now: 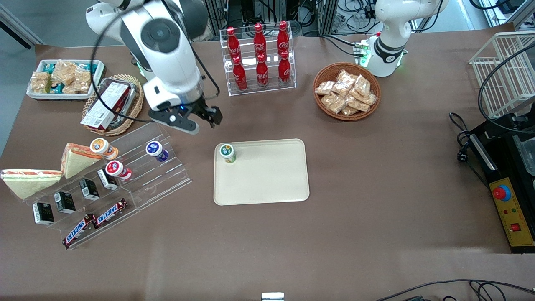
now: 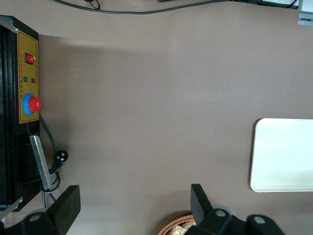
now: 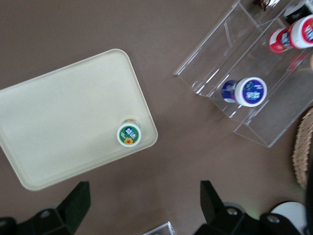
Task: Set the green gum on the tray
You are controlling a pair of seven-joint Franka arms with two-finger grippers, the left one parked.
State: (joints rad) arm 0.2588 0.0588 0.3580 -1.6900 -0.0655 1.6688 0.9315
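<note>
- I'm looking down on a wide brown table [image 1: 376,234] with cable clutter and metal framing along its edge farthest from the front camera.
- My working arm [image 1: 167,50] leans out over the table, its wrist bent down so the gripper [image 1: 196,121] hangs above bare brown surface, between the clear stepped rack [image 1: 138,184] and the tray [image 1: 267,184], a little farther from the front camera than both.
- The fingers [image 3: 73,203] are spread wide with nothing between them; the wrist camera shows open table in the gap.
- The green gum [image 1: 228,153] stands upright on the tray, in the corner nearest the gripper, close to the rim but inside it.
- Count on the rack: three gum bottles, namely the orange bottle [image 1: 103,147], the red bottle [image 1: 117,169] and the blue-purple bottle [image 1: 156,150], plus four small black cartons [image 1: 67,202] and two Snickers bars [image 1: 94,223] on the lowest step.
- Two wrapped sandwiches [image 1: 50,169] sit at the rack's working-arm end.
- Six red cola bottles [image 1: 260,54] stand in a clear holder, three above three.
- One round basket [image 1: 347,91] holds snack packets; a small white tray [image 1: 64,79] holds more, beside a woven basket with a boxed item [image 1: 110,104].
- Most of the tray is bare, and the table nearer the front camera is open; the control box [image 1: 508,205] sits toward the parked arm's end.
</note>
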